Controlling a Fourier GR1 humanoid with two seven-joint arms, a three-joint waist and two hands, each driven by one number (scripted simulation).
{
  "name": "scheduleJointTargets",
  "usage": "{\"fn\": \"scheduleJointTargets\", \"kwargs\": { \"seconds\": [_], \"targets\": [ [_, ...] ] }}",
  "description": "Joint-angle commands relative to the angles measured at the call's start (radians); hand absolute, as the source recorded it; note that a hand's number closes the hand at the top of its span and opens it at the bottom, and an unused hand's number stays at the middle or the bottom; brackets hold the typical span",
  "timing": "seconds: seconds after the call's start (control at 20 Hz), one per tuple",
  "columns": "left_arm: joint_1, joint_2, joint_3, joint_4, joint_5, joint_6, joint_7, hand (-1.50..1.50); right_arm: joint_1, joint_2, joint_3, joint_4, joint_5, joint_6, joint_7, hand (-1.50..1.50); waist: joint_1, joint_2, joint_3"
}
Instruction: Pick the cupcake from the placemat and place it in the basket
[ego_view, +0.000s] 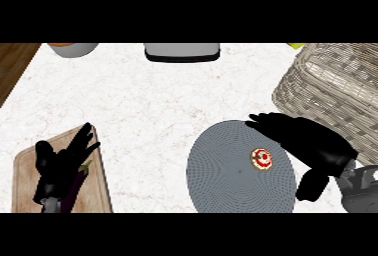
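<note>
A small cupcake (260, 159) with a red and white top sits on the round grey placemat (225, 175), right of the mat's middle. My right hand (306, 142) hovers just right of the cupcake, fingers relaxed and spread toward the upper left, thumb hanging down at the mat's right edge. It holds nothing. The wicker basket (332, 85) stands at the upper right, close behind that hand. My left hand (63, 160) rests open at the lower left, fingers up, over a wooden cutting board.
A wooden cutting board (29, 180) lies at the lower left with a dark aubergine (77, 182) partly under my left hand. A grey container (182, 51) and an orange-filled bowl (72, 48) stand at the far edge. Brown wood (11, 65) borders the counter's left.
</note>
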Motion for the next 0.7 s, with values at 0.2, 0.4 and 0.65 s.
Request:
{"fn": "scheduleJointTargets", "kwargs": {
  "seconds": [0.2,0.4,0.65],
  "targets": [
    [0.091,-0.022,-0.016,0.079,-0.009,-0.021,0.016,0.00,-0.003,0.066,0.024,0.083,0.086,-0.029,-0.048,-1.50,0.007,0.010,-0.016],
    [0.091,-0.029,-0.012,0.067,-0.022,-0.005,0.030,0.00,-0.022,0.128,0.065,0.121,0.136,-0.034,-0.024,-1.50,0.010,0.009,-0.016],
    [0.065,-0.014,0.009,0.077,-0.017,-0.027,0.040,0.00,-0.041,0.083,0.046,0.193,0.169,0.001,-0.067,-1.50,0.008,0.010,-0.016]
  ]
}}
